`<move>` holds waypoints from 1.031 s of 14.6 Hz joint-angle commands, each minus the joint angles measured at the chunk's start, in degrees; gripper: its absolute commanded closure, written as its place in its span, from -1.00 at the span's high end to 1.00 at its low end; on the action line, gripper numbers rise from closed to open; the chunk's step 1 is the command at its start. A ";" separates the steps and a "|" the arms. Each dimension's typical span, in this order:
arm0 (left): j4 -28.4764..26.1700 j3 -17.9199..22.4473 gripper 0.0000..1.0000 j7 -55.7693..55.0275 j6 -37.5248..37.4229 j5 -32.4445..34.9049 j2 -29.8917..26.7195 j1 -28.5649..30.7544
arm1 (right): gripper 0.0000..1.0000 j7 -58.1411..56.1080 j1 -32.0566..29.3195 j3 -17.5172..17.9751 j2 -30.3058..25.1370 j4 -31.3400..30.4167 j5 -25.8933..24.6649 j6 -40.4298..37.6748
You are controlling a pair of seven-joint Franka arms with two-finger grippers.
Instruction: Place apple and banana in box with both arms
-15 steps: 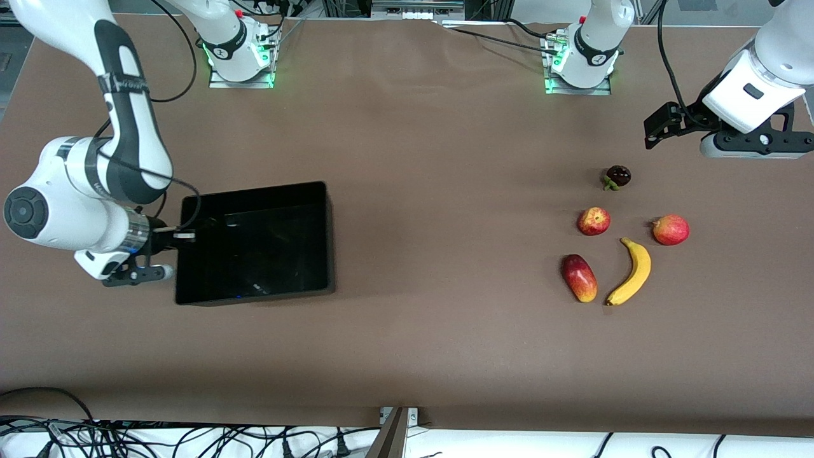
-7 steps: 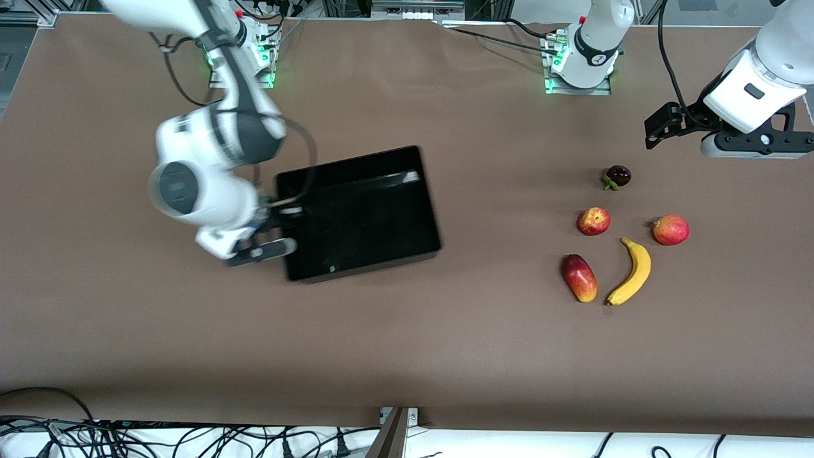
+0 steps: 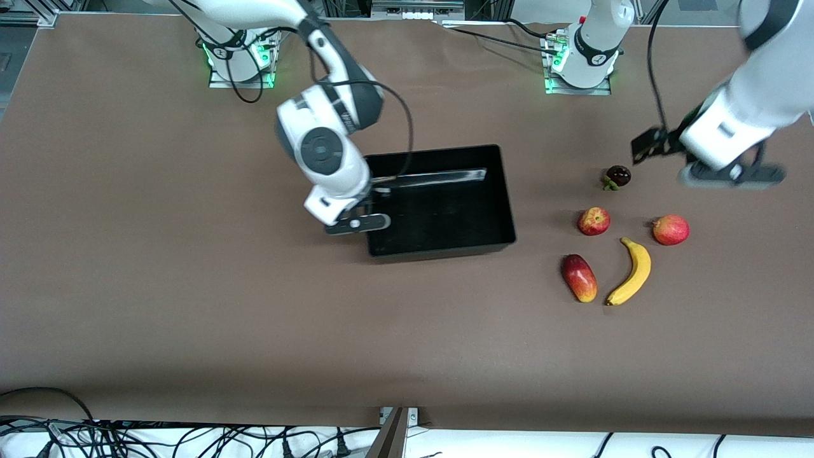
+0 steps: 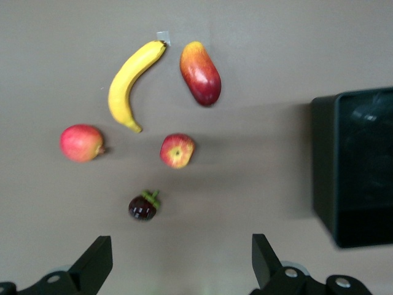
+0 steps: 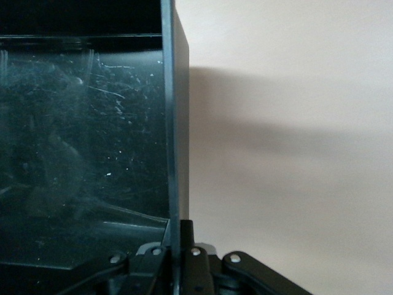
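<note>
The right gripper (image 3: 371, 205) is clamped on the wall of the box (image 3: 474, 238) at the end toward the right arm (in the right wrist view its fingers (image 5: 161, 253) pinch the thin black wall). The box has been carried above the table since a second ago, from the right arm's end to near the middle, and now hangs just beside the fruit. The left gripper (image 3: 725, 175), jaws apart and empty, hangs over the table by the dark purple fruit (image 3: 617, 175), having shifted slightly toward the middle. The apple (image 3: 593, 221), banana (image 3: 631, 271), round red fruit (image 3: 670, 229) and oblong fruit (image 3: 579, 277) lie unmoved.
</note>
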 commanded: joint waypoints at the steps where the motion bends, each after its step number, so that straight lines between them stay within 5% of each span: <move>1: 1.68 0.15 1.00 0.94 4.24 0.16 8.88 0.56 | -1.00 6.56 2.95 0.09 6.22 7.39 2.92 3.82; 6: -2.16 0.06 1.00 4.54 15.38 4.20 15.49 0.73 | -1.00 13.79 4.36 4.04 11.50 8.36 2.75 14.90; 9: -11.39 0.06 1.00 6.55 25.49 4.29 15.32 2.22 | -1.00 13.88 4.46 4.04 12.64 8.36 2.83 15.79; 15: -18.68 0.06 1.00 12.01 31.73 4.20 15.15 4.69 | -0.89 13.18 3.67 4.04 13.44 8.27 2.83 16.32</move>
